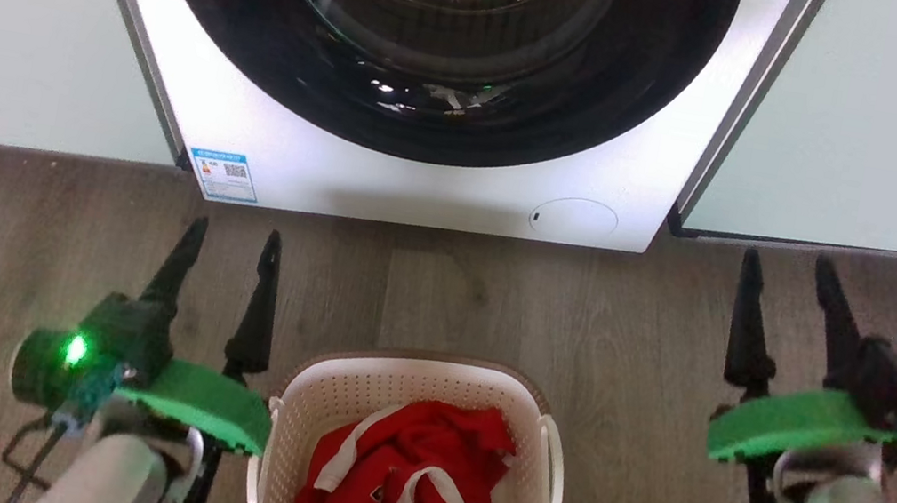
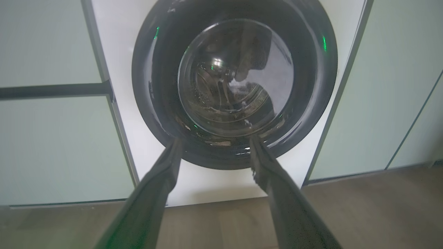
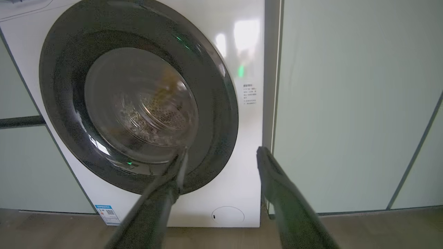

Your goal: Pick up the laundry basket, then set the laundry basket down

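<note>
Cream laundry basket [image 1: 353,398], upright, on floor

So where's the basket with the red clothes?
In the head view, the laundry basket sits on the wooden floor at the bottom middle, in front of the washing machine, between the left claw and the right claw.

A home laundry corner: ahead of the left gripper [image 1: 236,229] and right gripper [image 1: 789,257] stands a white front-loading washing machine [image 1: 422,193], built in between pale green cabinet panels [image 1: 14,39]. Wood-look flooring [image 1: 537,319] lies under them, and between them sits the laundry basket [image 1: 390,395] holding red clothes [image 1: 415,462].
</note>
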Tool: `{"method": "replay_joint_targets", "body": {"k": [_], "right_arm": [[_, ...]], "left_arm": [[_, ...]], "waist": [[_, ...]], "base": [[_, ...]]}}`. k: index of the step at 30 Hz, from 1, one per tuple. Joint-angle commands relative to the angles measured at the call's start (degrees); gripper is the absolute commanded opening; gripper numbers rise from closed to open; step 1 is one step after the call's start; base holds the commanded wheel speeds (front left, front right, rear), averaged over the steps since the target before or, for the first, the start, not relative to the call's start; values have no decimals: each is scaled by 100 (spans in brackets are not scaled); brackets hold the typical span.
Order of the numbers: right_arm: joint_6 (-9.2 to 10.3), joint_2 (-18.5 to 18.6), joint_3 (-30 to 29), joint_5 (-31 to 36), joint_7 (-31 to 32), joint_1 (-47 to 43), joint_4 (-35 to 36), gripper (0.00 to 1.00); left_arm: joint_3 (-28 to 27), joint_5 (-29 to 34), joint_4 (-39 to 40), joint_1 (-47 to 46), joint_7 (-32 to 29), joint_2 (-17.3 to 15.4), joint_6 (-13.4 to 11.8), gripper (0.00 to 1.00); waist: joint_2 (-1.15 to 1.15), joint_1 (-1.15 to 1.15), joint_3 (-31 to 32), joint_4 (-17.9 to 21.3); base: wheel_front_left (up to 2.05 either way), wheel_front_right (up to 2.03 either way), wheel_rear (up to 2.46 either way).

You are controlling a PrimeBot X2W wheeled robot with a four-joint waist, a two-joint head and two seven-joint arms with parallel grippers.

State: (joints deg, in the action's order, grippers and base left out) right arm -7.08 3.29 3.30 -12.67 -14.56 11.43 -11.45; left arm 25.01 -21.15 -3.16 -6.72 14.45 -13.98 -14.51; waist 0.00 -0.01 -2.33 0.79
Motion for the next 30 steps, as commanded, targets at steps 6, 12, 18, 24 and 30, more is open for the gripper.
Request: {"method": "replay_joint_targets", "body": {"k": [6,12,18,24,30], "right_arm": [[-41,-41,82,-28,-43,-319,279,100],[-41,-41,-18,-33,-43,-723,241,100],[-41,-41,-91,-10,-43,-908,278,100],[-41,-41,-65,-71,-43,-905,347,100],[-41,-41,-24,-74,-43,-898,360,100]], "left_arm": [[-710,415,310,341,54,306,336,100],[-1055,725,140,690,54,701,780,100],[-1377,989,101,750,54,919,1063,100],[-1619,1136,99,806,54,1034,1258,100],[-1697,1232,79,798,54,1087,1364,100]], "waist": [[0,1,92,10],[0,1,153,-13],[0,1,181,-9],[0,1,201,32],[0,1,191,36]], "base": [[0,0,0],[0,0,0],[0,0,0],[0,0,0],[0,0,0]]}}
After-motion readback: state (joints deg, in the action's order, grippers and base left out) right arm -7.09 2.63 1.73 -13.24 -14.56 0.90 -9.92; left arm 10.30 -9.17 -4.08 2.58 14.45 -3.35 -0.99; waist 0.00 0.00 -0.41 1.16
